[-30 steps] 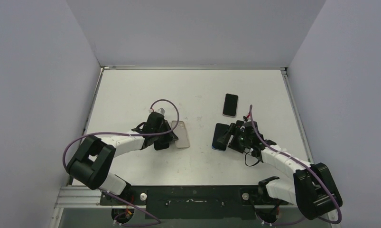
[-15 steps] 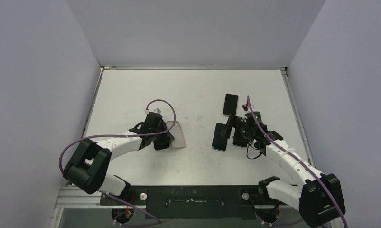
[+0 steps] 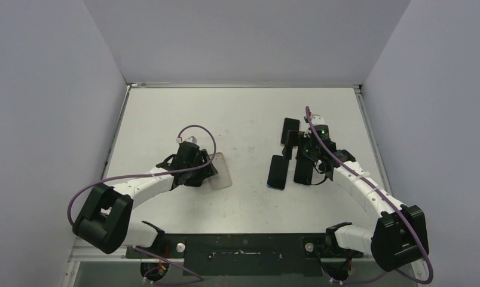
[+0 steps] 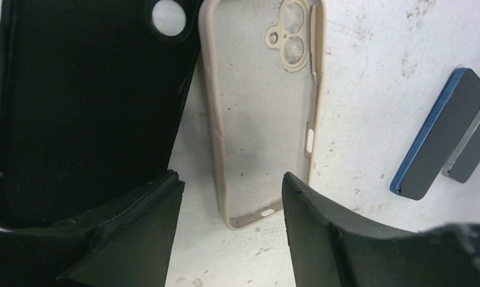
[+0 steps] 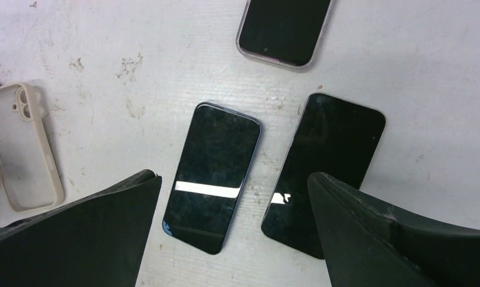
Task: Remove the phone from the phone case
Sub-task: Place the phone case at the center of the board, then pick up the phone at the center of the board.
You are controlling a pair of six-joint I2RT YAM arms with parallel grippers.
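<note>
An empty beige phone case lies face up on the table, also seen from above. An empty black case lies just left of it. My left gripper hovers open over the beige case's near end, holding nothing. To the right, a blue-edged phone and a black phone lie bare, side by side. My right gripper stands wide open above them, empty. Behind them lies a third phone with a pale rim around it.
The table's white walls stand at the left, back and right. The third phone is partly covered by the right wrist in the top view. Both arms' purple cables loop above their wrists.
My left gripper has opened and drawn slightly left of the beige case. The right gripper has opened wider and moved toward the back, leaving the black phone flat beside the blue one.
</note>
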